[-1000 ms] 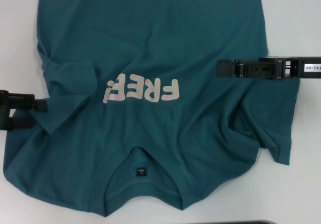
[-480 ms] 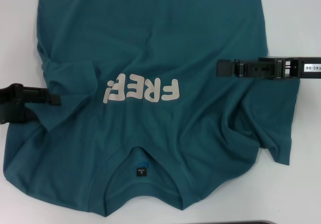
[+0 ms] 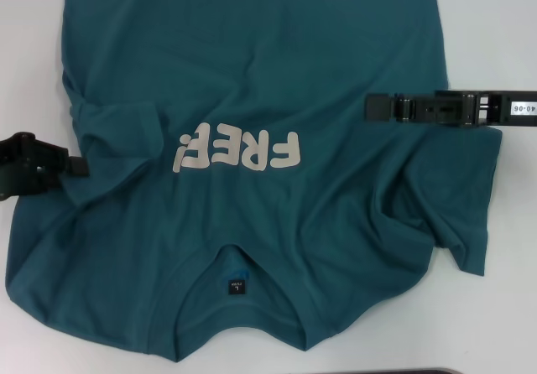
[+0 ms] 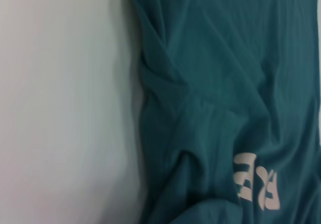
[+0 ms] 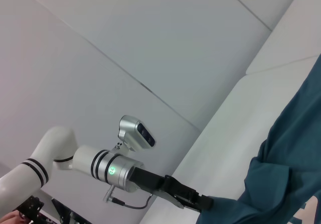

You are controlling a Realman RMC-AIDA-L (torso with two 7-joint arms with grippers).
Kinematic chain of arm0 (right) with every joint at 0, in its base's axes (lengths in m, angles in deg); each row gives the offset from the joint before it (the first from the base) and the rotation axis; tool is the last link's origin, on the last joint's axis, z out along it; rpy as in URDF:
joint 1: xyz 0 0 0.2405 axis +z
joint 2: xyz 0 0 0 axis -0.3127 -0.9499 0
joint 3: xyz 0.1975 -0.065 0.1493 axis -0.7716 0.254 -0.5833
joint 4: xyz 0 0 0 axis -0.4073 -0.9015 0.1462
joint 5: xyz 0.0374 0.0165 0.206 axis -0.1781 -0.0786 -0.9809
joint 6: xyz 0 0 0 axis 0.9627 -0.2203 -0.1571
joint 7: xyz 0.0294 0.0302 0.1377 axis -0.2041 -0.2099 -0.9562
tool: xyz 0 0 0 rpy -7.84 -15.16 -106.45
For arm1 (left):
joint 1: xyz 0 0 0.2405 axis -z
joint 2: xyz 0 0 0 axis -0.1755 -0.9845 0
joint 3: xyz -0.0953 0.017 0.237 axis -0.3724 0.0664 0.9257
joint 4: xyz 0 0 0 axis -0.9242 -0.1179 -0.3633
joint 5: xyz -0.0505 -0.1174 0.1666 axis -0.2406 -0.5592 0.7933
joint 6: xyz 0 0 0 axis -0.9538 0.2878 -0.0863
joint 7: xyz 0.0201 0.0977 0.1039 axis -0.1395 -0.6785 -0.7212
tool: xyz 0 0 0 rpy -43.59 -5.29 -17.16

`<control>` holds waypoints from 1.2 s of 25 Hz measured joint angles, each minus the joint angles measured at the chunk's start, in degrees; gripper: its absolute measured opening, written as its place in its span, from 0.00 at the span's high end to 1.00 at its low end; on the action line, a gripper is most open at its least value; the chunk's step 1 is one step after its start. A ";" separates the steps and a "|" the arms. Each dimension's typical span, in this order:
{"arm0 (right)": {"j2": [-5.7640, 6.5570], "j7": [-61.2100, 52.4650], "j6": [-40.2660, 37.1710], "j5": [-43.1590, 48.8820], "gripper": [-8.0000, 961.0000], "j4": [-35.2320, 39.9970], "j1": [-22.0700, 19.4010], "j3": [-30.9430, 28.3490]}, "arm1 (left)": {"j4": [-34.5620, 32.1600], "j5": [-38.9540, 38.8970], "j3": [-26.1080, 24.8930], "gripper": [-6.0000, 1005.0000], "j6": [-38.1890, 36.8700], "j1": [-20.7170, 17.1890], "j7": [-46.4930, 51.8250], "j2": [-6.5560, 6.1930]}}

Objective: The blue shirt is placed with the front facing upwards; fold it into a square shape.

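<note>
The blue shirt [image 3: 252, 64] lies front up on the white table [image 3: 495, 22], collar toward me, its pale "FREE" letters [image 3: 237, 149] reading upside down. A small dark neck label [image 3: 237, 287] sits inside the collar. My left gripper [image 3: 82, 166] reaches in from the left and meets the bunched left sleeve. My right gripper [image 3: 373, 107] lies level over the shirt's right side, above the rumpled right sleeve [image 3: 457, 198]. In the left wrist view, creased shirt cloth [image 4: 210, 83] shows beside bare table. The right wrist view has the left gripper [image 5: 203, 204] touching the shirt's edge [image 5: 286, 174].
White table shows to the left [image 3: 25, 55] and right of the shirt and along the near edge [image 3: 470, 324]. A dark strip [image 3: 377, 371] shows at the very front. The left arm's white links [image 5: 90, 161] stand out against a pale wall.
The left gripper pushed right onto the sleeve, then drew back a little leftward. The right gripper shifted slightly away from me. The shirt lies much as before.
</note>
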 joint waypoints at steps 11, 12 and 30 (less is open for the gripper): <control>0.35 0.00 0.00 0.02 0.15 0.00 0.44 -0.40 | 0.61 -0.64 -3.19 0.95 -6.69 -0.12 0.08 3.73; 0.42 0.00 -0.01 0.00 0.15 0.00 0.45 -0.40 | 0.62 -0.65 -3.12 0.95 -6.80 -0.22 0.01 4.06; 0.53 0.00 0.03 0.00 0.15 0.00 0.72 -0.48 | -3.50 0.53 -1.87 0.92 -9.34 -0.08 -5.22 5.21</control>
